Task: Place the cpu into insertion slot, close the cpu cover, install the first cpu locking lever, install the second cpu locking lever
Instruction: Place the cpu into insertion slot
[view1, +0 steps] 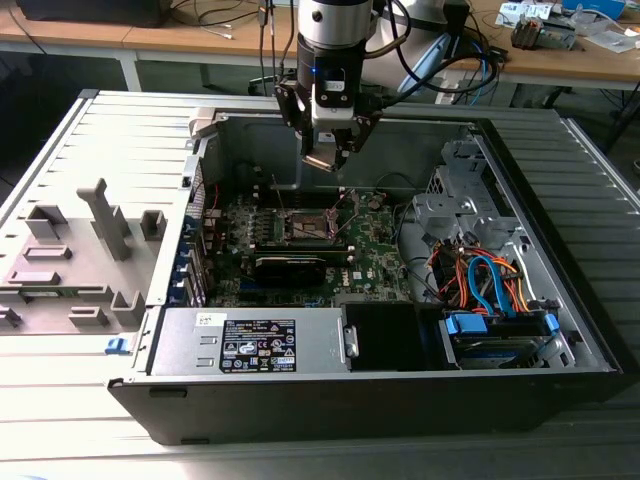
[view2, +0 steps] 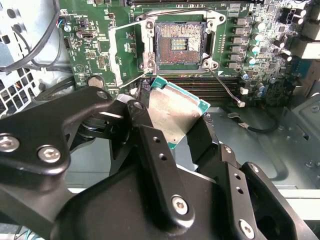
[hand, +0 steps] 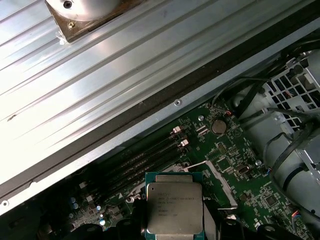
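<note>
Hanging tilted over the motherboard (view2: 90, 50), the cpu (view2: 175, 116) is clamped by two opposite edges between the black fingers (view2: 146, 137) of the tool (view1: 326, 153), which is closed on it, no wider than the chip. In the second wrist view the insertion slot (view2: 179, 44) lies uncovered just beyond the chip, its contact field bare. Tool and chip hang above the open computer case (view1: 300, 405), clear of the board.
</note>
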